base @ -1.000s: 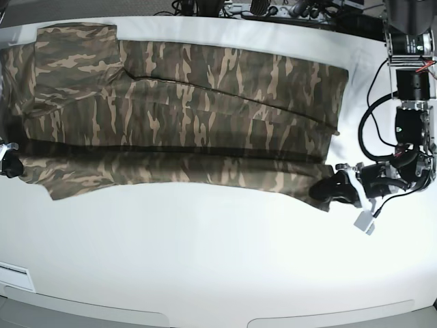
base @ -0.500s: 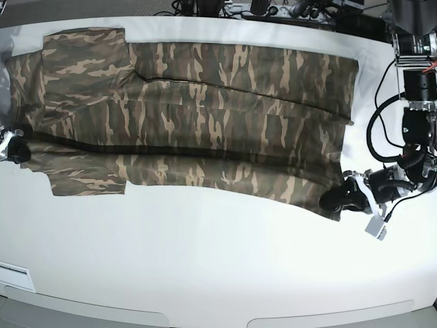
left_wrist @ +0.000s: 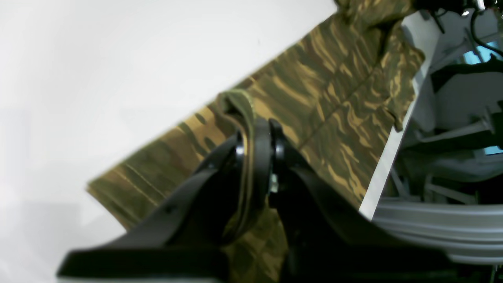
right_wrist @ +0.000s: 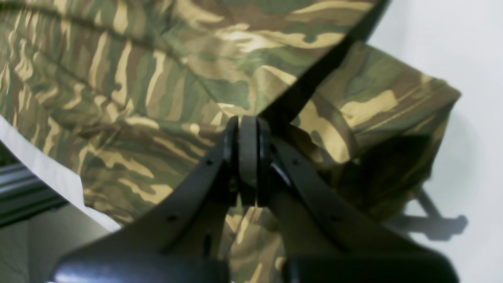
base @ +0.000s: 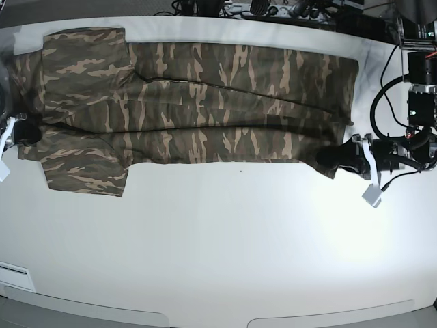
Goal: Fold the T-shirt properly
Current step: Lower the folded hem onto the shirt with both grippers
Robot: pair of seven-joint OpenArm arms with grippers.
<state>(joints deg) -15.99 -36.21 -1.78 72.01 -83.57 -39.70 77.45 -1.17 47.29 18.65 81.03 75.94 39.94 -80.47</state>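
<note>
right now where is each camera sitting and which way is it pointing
Base: high in front of the white table, looking down on the spread T-shirt; an arm at each side.
Left wrist: on the left gripper, looking along shut jaws pinching a T-shirt edge.
Right wrist: on the right gripper, looking along shut jaws at a folded sleeve.
Shared: all three show the T-shirt and table.
</note>
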